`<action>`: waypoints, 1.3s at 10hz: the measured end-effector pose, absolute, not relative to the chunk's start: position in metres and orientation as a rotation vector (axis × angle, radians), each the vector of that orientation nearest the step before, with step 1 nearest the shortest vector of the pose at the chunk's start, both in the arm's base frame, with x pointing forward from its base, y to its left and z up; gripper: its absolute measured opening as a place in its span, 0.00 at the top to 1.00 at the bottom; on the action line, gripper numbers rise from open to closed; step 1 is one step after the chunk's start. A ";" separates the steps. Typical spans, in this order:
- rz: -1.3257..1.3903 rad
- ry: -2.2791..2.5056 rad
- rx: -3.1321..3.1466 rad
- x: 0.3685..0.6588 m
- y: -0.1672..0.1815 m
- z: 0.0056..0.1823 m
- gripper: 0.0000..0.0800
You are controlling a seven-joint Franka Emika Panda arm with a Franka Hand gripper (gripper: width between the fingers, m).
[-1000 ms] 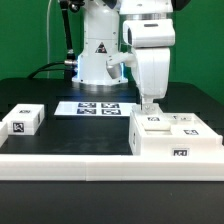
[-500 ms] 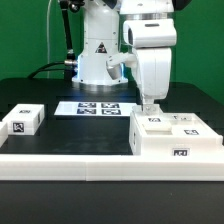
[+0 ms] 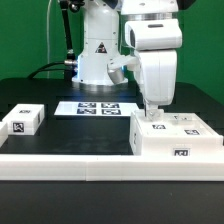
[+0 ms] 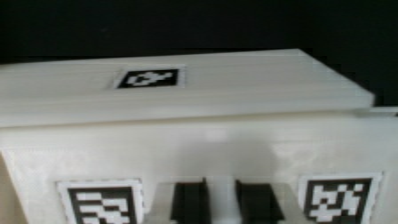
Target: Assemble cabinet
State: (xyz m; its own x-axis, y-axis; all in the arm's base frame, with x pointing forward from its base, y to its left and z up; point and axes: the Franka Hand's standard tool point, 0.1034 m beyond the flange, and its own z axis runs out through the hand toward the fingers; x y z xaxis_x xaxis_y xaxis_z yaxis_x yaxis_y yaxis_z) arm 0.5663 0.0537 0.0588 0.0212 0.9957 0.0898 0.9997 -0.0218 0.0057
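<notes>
The black surface (image 3: 60, 135) carries everything, fenced along its front by the long white border rail (image 3: 70, 166). The Panda arm (image 3: 150, 50) stands over the cabinet (image 3: 175, 145), which sits against that rail at the exterior view's right, with tagged panels on its top. Judged from this, assembly looks well on, but the small tagged block (image 3: 22, 121), lying well apart at the exterior view's left, is not yet fitted. The marker board (image 3: 95, 107) lies between them, further back. The fingers (image 3: 152, 106) reach down to the cabinet's top near its back edge. They are pinching something thin. Open room lies toward the block; the rail bars any forward slide.
</notes>
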 end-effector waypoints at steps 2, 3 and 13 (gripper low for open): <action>-0.123 -2.156 -2.207 0.577 0.053 0.059 0.91; -0.123 -2.158 -2.207 0.576 0.052 0.059 0.91; -0.125 -2.157 -2.209 0.576 0.051 0.059 0.02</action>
State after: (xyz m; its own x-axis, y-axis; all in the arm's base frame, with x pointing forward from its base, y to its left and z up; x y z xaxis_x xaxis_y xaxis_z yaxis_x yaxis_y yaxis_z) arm 0.5758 0.0513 0.0591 0.0231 0.9953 0.0938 0.9995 -0.0250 0.0193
